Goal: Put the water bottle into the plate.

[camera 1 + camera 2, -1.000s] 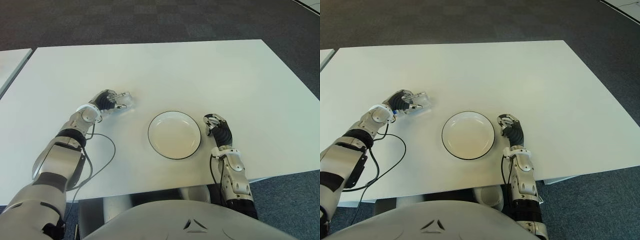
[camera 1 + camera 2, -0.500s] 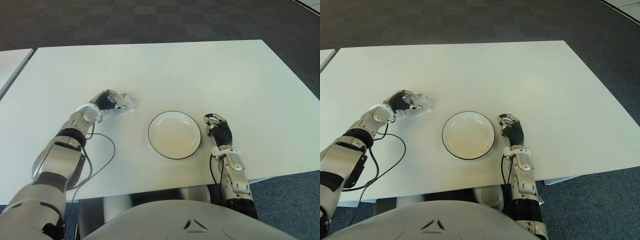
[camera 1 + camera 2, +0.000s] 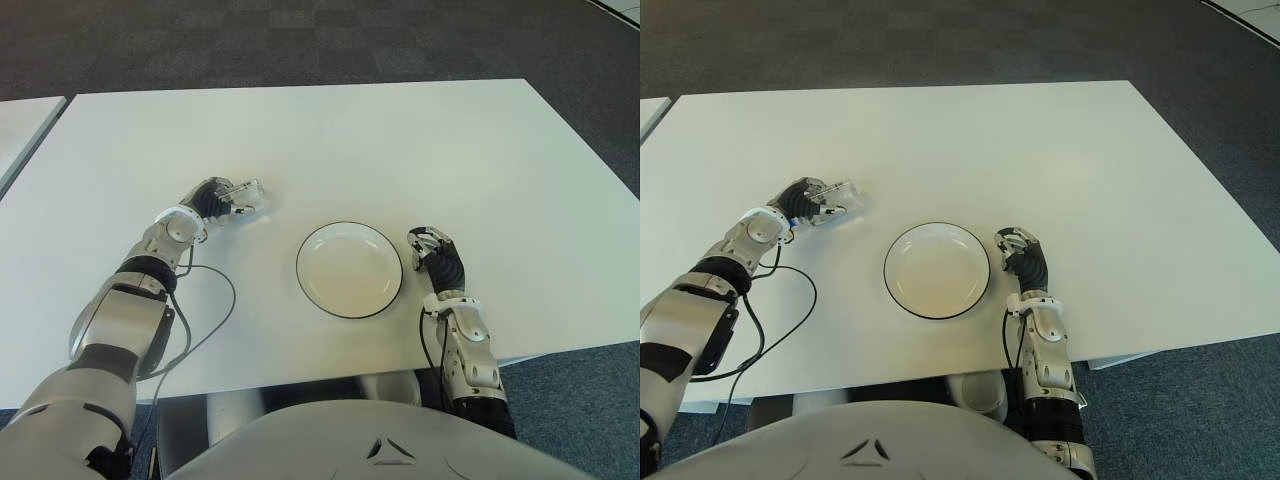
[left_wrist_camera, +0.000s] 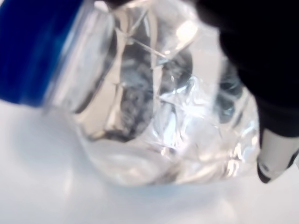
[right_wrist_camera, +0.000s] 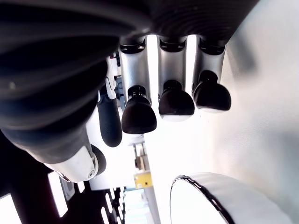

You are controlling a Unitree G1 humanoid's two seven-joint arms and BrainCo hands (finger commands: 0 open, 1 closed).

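A clear crumpled water bottle (image 3: 246, 197) with a blue cap (image 4: 32, 46) lies on its side on the white table (image 3: 400, 140), left of the plate. My left hand (image 3: 212, 201) is shut on the bottle, fingers wrapped over it; the left wrist view shows the bottle (image 4: 159, 102) filling the frame with a fingertip (image 4: 275, 156) against it. The white plate (image 3: 348, 268) with a dark rim sits empty in front of me. My right hand (image 3: 436, 257) shows just right of the plate, fingers curled and holding nothing.
A black cable (image 3: 205, 310) loops on the table beside my left forearm. A second table's edge (image 3: 25, 125) shows at far left. Dark carpet lies beyond the table's far edge.
My left hand has shifted the bottle slightly; the cable loop has moved a little. The right hand and plate are unchanged.
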